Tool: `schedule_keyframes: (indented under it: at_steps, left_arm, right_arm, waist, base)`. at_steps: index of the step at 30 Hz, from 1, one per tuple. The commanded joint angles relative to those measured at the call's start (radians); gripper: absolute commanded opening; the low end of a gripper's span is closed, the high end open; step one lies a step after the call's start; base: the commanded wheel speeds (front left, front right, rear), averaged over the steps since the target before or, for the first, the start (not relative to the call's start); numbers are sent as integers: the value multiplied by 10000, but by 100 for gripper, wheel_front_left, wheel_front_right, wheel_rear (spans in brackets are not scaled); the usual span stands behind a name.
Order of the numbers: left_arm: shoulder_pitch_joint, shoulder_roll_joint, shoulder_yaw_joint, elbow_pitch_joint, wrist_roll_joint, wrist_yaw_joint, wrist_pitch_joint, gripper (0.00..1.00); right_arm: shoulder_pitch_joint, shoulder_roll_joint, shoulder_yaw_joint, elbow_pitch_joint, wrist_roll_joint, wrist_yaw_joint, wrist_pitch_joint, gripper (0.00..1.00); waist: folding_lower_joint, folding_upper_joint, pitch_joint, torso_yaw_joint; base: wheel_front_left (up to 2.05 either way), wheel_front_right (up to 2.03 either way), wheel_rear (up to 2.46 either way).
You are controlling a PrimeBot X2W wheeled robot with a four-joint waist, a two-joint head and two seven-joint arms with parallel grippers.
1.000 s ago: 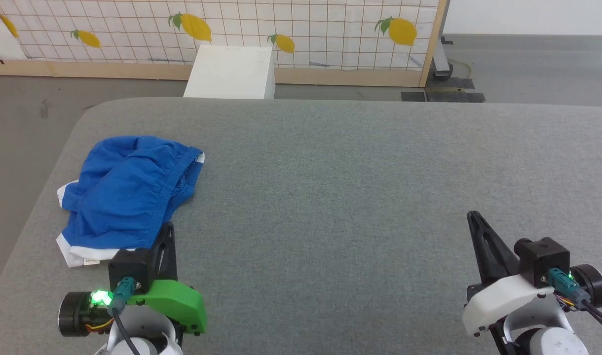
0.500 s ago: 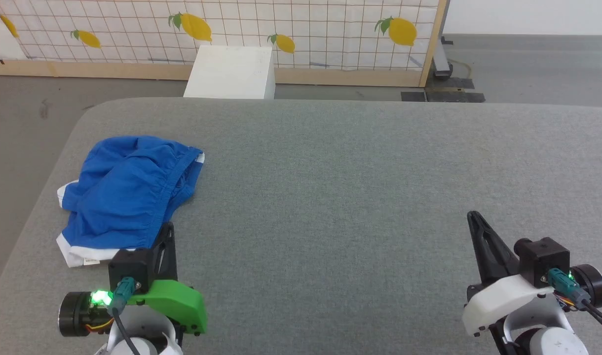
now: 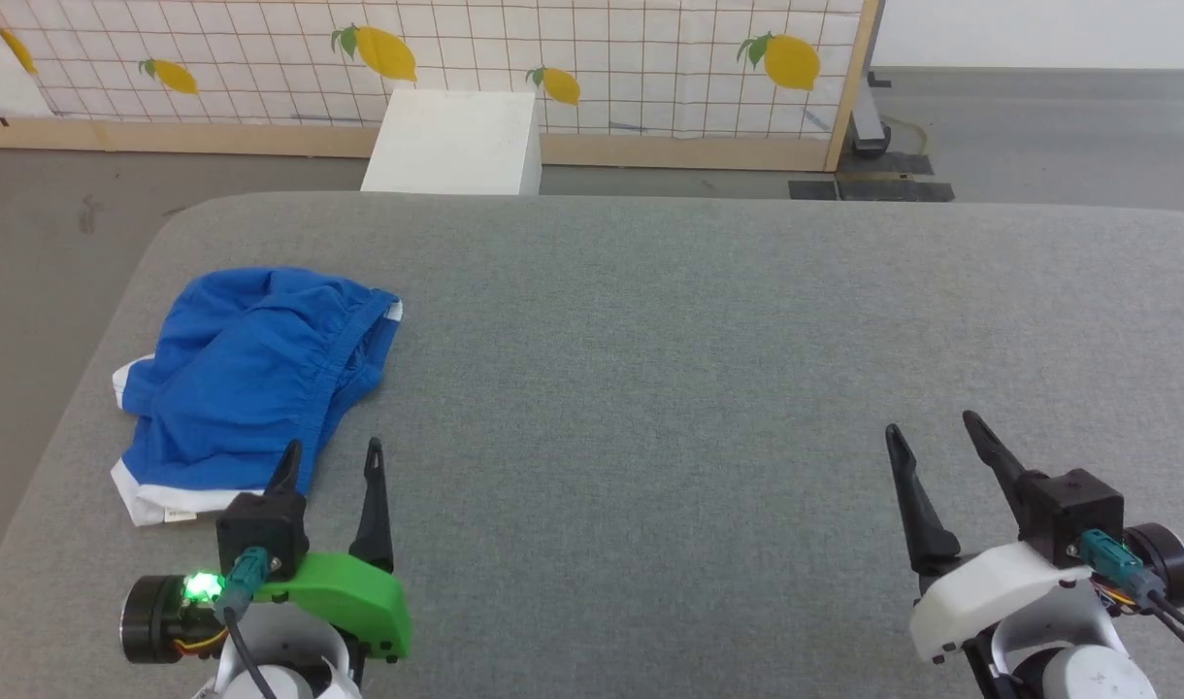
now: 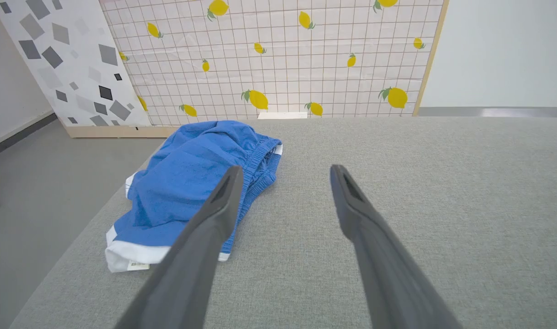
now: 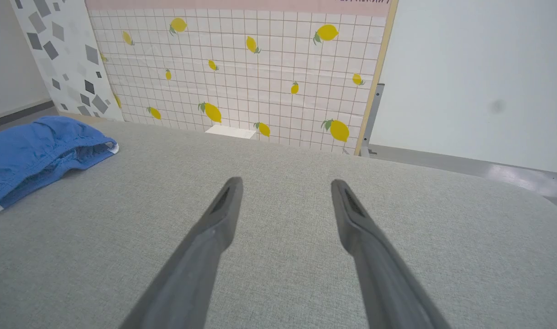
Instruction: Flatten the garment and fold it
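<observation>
The garment (image 3: 247,379) is a crumpled heap of bright blue shorts with white trim, lying near the left edge of the grey padded table (image 3: 650,340). Its gathered waistband faces right and a small white label shows at its near corner. In the left wrist view the garment (image 4: 191,183) lies just ahead and left of the fingers. My left gripper (image 3: 330,449) stands open at its near right edge, holding nothing. My right gripper (image 3: 927,425) is open over bare table at the lower right, far from the garment (image 5: 36,153).
A white box (image 3: 456,141) stands on the floor beyond the table's far edge. Behind it runs a lemon-patterned panel (image 3: 602,49) in a wooden frame. The table's left edge (image 3: 78,408) curves close beside the garment.
Both grippers went from shut to open. The garment and both arms stayed where they were.
</observation>
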State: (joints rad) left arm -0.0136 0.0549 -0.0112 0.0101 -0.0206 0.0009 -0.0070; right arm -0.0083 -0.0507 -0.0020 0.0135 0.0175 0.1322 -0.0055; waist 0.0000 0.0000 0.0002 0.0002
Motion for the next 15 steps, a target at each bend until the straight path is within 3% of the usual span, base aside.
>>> schedule_keyframes:
  at_steps: [1,15]
  left_arm:
    - [7,-3,-30,61,-83,-24,-112,100]
    - [11,-8,-128,285,-369,-49,-405,100]
  right_arm:
    - [48,0,-29,67,141,-1,-117,100]
    - [179,1,-78,305,535,-3,-409,100]
  waist:
    - [0,0,0,2]
    - [0,0,-87,232]
  base:
    - [0,0,0]
    - [0,0,0]
